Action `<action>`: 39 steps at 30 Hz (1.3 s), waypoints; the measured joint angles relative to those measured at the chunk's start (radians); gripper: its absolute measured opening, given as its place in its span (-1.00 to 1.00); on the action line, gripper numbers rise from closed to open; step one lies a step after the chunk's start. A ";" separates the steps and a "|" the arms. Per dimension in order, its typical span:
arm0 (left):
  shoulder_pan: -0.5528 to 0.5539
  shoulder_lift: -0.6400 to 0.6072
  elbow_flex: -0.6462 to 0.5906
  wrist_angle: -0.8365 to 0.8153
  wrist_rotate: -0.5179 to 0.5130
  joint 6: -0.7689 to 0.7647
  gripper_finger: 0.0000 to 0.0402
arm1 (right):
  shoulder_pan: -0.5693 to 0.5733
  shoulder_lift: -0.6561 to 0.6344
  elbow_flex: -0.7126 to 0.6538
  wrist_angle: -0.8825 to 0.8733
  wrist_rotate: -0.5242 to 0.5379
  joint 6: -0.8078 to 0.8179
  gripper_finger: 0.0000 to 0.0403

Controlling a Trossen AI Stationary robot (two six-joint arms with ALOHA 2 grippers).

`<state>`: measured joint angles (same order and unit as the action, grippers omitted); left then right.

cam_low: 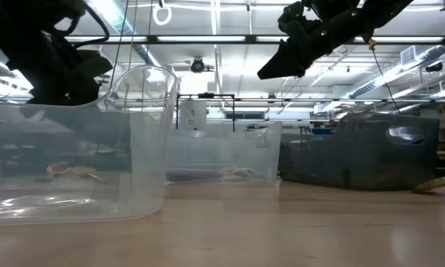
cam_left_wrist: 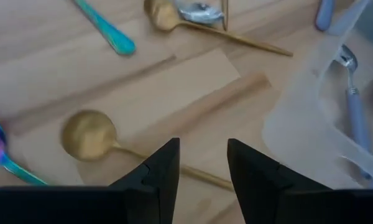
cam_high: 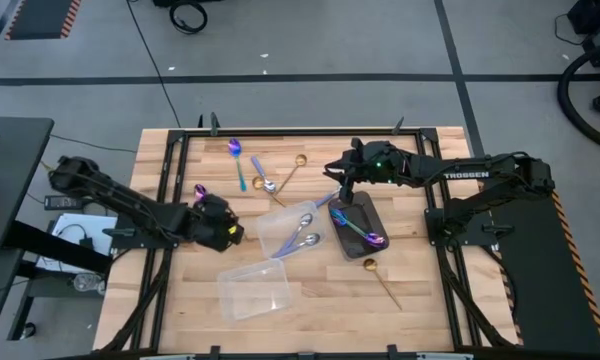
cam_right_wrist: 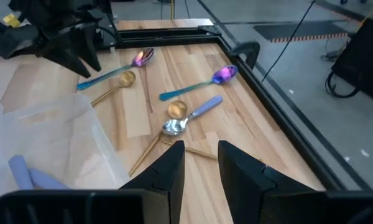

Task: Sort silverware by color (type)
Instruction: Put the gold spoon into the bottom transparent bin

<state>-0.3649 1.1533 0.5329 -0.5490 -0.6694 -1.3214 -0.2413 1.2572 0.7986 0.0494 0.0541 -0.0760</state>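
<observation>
My left gripper (cam_left_wrist: 202,163) is open and low over the table next to the silver-filled clear container (cam_high: 295,232). Its fingers stand on either side of a gold spoon's (cam_left_wrist: 88,133) handle. My right gripper (cam_right_wrist: 201,158) is open in the air above the dark tray (cam_high: 360,228), which holds iridescent utensils. On the far part of the table lie an iridescent spoon (cam_high: 236,150), a silver spoon with a lavender handle (cam_high: 263,176) and a gold spoon (cam_high: 295,165). Another iridescent spoon (cam_high: 200,190) lies near my left gripper, and a gold spoon (cam_high: 380,276) lies near the tray.
An empty clear container (cam_high: 252,290) sits toward the near edge. A black frame rail (cam_high: 280,131) runs around the tabletop. In the low view the clear containers (cam_low: 144,141) and the tray wall (cam_low: 371,156) stand in front, and both arms hang above them.
</observation>
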 joint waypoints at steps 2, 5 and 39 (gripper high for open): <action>-0.021 0.015 0.000 0.000 0.001 -0.058 -0.30 | 0.000 0.000 0.000 0.008 -0.003 -0.016 -0.47; -0.040 0.042 0.022 -0.013 0.000 -0.119 -0.30 | 0.000 0.000 0.000 0.005 -0.039 -0.043 -0.47; 0.034 0.437 0.266 -0.279 0.203 -0.476 -0.23 | -0.010 0.000 -0.059 0.034 -0.104 -0.137 -0.47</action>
<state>-0.3304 1.5898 0.7986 -0.8277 -0.4662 -1.7976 -0.2508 1.2575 0.7395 0.0831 -0.0495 -0.2133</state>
